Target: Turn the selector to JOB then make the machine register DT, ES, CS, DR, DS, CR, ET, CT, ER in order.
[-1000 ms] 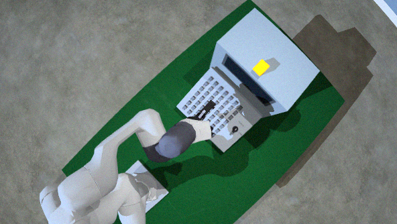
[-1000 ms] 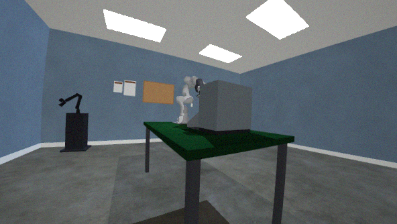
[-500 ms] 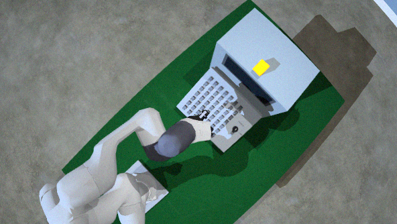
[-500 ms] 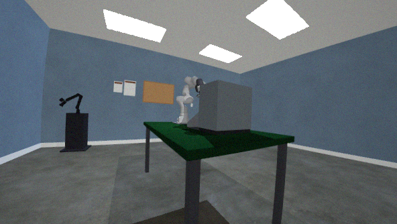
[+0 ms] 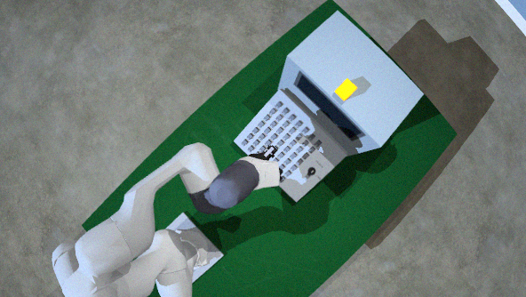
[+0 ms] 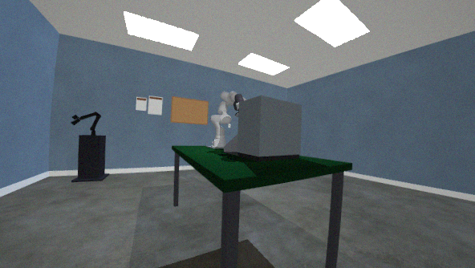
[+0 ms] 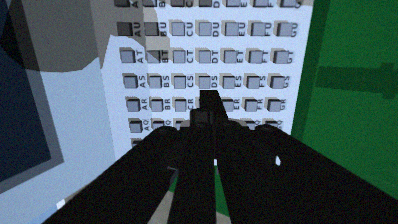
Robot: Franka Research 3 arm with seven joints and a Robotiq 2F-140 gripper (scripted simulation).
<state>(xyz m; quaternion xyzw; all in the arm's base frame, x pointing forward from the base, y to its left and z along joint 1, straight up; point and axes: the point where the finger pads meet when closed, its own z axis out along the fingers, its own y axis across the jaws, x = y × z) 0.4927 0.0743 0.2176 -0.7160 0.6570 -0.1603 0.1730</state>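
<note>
The hand (image 7: 209, 100) is pinched fully together with nothing between its fingers, forming a single dark poker whose tip sits over the keypad (image 5: 276, 129) in the D column, covering the DR key, just below DS (image 7: 204, 81). No key in the wrist view appears lit, so whether a press is landing right now cannot be told. From above, the selector (image 5: 312, 171) is a small dark knob on the grey panel at about 4 o'clock from the hand, near but apart from it; its setting is too small to read.

Judging by this, the work looks to be in the probing stage, or else mid-sequence (the pictures give no count of keys registered). If the machine remains in TEACH, then all nine entries and the turn to JOB are left to do. The risk is plain: a key may register as another, so any untested key is a gamble.

The machine (image 5: 355, 76) is a pale grey box with a dark screen and a yellow square (image 5: 345, 89) on top, set toward the 1 o'clock end of a green bench (image 5: 284, 258) on dark legs. The floor is mottled grey concrete. The room has blue walls, white ceiling panels, a cork board (image 6: 189, 110), two posted sheets, and a second black arm (image 6: 86, 119) on a black pedestal at 9 o'clock in the exterior view.
</note>
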